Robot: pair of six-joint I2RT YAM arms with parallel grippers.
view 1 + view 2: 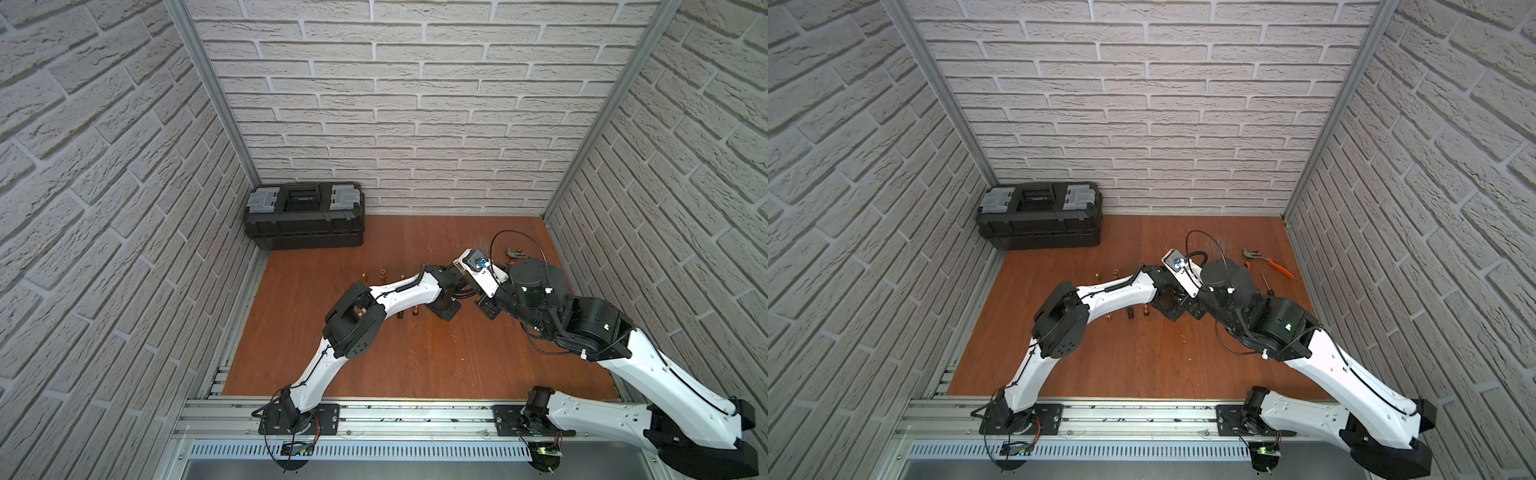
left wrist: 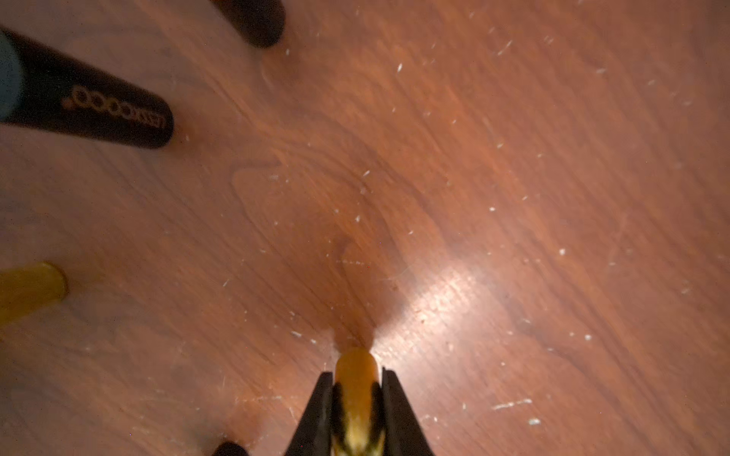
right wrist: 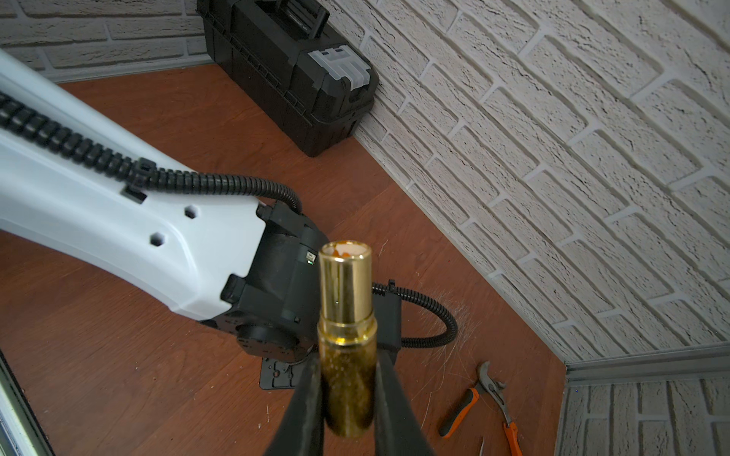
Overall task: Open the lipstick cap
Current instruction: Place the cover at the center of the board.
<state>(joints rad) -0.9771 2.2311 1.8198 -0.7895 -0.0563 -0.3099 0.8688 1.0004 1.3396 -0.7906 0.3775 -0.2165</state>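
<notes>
Right fingers point(image 3: 304, 402) clamped on lipstick point(image 3: 345, 316), tube bare, held aloft well apart from toolbox point(image 3: 284, 67). Left fingers point(image 2: 316, 414) pinch gold piece point(image 2: 355, 375), probably the cap, low over worktop point(image 2: 513, 197). Set it down upright; release slowly.

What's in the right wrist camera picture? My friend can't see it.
The right gripper pinches a shiny gold lipstick with no cap on. Behind it are the left arm, a black toolbox by the brick wall, and orange-handled pliers on the brown wooden table.
</notes>
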